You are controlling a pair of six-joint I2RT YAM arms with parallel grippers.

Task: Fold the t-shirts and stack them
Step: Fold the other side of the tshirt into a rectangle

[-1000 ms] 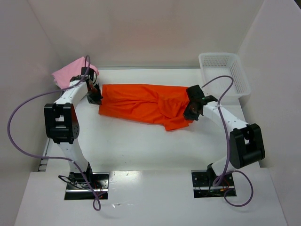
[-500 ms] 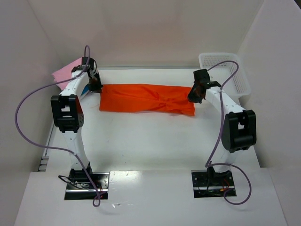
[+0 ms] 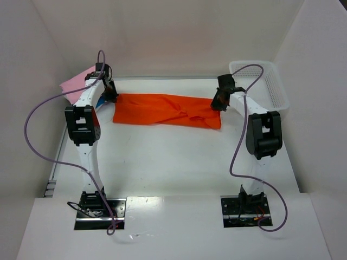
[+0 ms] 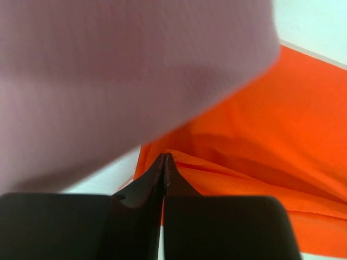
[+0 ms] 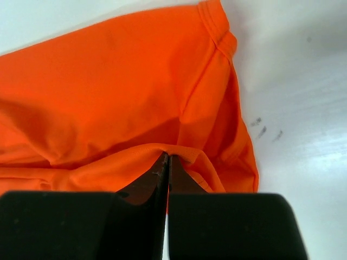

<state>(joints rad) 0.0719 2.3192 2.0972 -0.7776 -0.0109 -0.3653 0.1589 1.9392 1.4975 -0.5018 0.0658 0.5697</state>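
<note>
The orange t-shirt [image 3: 162,110] lies stretched in a long band across the back of the table. My left gripper [image 3: 112,98] is shut on its left end, and the cloth [image 4: 260,141] meets the closed tips [image 4: 164,158]. My right gripper [image 3: 217,103] is shut on the right end, where a fold of cloth [image 5: 108,92] drapes over the closed tips [image 5: 166,158]. A sleeve hem [image 5: 217,21] shows beyond. The pink t-shirt [image 3: 73,84] lies at the back left corner and blurs the left wrist view [image 4: 108,70].
A white mesh basket [image 3: 279,89] stands at the back right, close behind the right gripper. White walls enclose the table at the back and on both sides. Purple cables loop from both arms.
Both grippers have moved towards the back of the table with the orange t-shirt, drawing its bunched right part out into a straighter, flatter band.
</note>
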